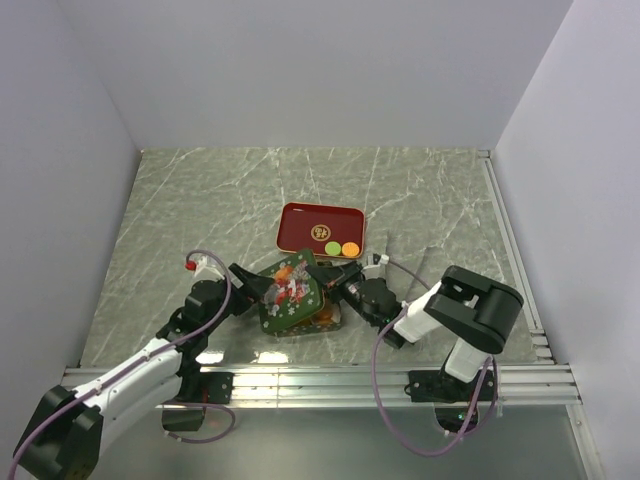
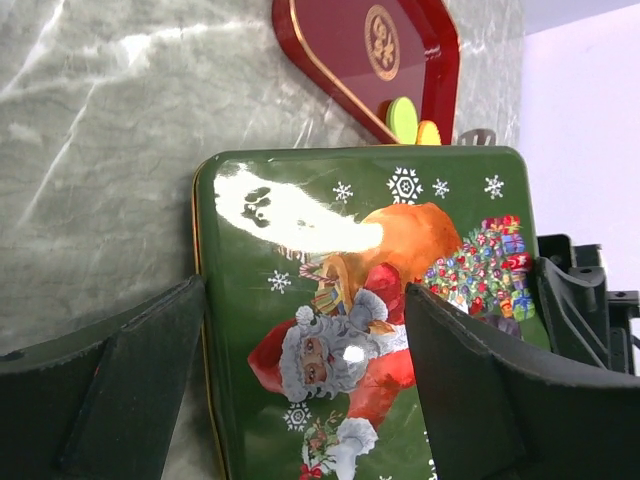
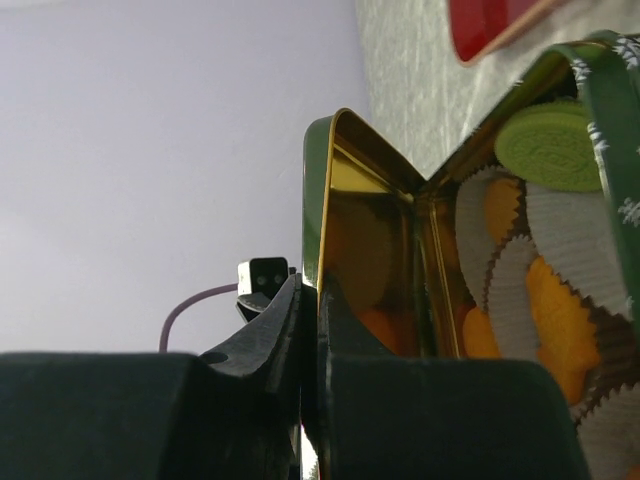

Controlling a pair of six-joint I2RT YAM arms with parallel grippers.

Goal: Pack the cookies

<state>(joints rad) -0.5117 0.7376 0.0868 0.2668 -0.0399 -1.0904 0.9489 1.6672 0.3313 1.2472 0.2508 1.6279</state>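
A green Christmas tin (image 1: 292, 297) stands at the table's near middle. Its Santa lid (image 2: 400, 210) lies tilted over it, leaving one side open. Inside the tin, orange cookies (image 3: 560, 310) and a green cookie (image 3: 550, 145) rest in white paper cups. Two more cookies, one green (image 1: 333, 247) and one orange (image 1: 350, 249), lie on the red tray (image 1: 305, 222). My left gripper (image 2: 305, 300) is open above the lid, with one finger (image 2: 130, 380) just outside the lid's edge and the other over its middle. My right gripper (image 3: 318, 300) is shut on the lid's edge.
The red tray (image 2: 340, 60) lies just behind the tin, close to its far edge. White walls surround the marble table (image 1: 180, 210). A metal rail (image 1: 320, 378) runs along the near edge between the arm bases.
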